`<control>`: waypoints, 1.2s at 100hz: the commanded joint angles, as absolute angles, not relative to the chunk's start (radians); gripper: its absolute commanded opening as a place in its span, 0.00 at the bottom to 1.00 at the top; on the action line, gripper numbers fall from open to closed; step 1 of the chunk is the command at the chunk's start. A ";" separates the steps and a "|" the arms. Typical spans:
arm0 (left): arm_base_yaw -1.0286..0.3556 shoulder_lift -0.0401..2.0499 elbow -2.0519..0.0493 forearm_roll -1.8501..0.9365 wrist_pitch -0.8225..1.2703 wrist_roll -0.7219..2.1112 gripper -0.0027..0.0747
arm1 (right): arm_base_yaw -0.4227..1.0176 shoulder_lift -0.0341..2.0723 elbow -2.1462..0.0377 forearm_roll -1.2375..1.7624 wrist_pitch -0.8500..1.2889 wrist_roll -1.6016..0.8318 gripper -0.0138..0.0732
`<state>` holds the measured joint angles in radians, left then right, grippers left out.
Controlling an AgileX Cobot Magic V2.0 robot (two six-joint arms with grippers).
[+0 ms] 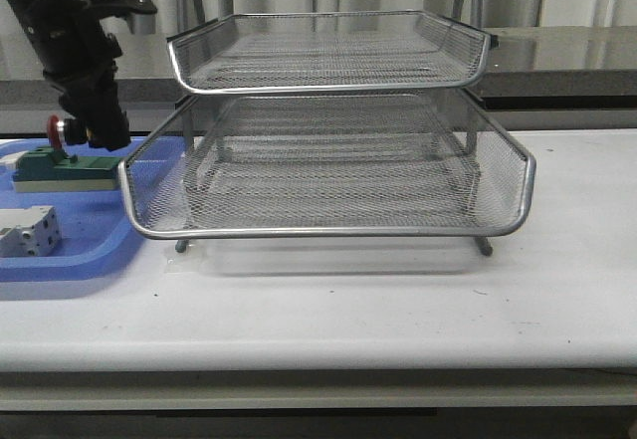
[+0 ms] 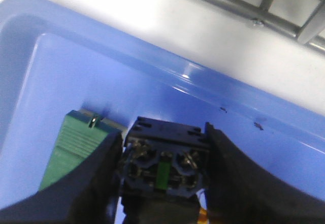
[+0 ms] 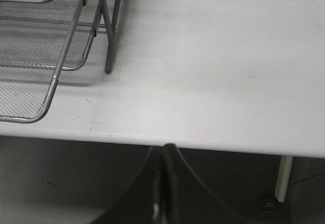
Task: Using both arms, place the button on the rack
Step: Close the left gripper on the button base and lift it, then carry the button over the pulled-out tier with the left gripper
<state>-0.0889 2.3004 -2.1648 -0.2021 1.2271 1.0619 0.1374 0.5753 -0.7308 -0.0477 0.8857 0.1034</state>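
My left gripper (image 1: 92, 138) hangs over the blue tray at the far left and is shut on the button (image 2: 165, 163). Its black body with a green strip sits between the fingers in the left wrist view, and its red cap (image 1: 55, 128) shows beside the gripper in the front view. It is held just above the green block (image 1: 62, 169). The silver wire-mesh rack (image 1: 328, 222) stands in the middle of the table, to the right of the gripper. My right gripper (image 3: 165, 150) is shut and empty, at the table's front edge; it does not show in the front view.
A flat blue tray (image 1: 95, 250) at the left holds the green block (image 2: 76, 145) and a white-grey block (image 1: 28, 232). A rack leg (image 3: 107, 51) and mesh corner (image 3: 30, 94) show in the right wrist view. The white table (image 1: 448, 300) extends in front of the rack.
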 commanded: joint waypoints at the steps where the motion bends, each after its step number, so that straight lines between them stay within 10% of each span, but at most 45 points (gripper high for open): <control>1: -0.094 2.183 -2.202 -0.202 1.267 1.022 0.01 | 0.137 0.576 -0.766 -0.062 0.826 0.105 0.08; 66: -0.125 1.751 -1.886 -0.171 1.267 0.910 0.01 | 0.137 0.576 -0.766 -0.062 0.826 0.105 0.08; 120: -0.474 1.629 -1.747 -0.247 1.267 0.742 0.01 | 0.137 0.576 -0.766 -0.062 0.826 0.105 0.08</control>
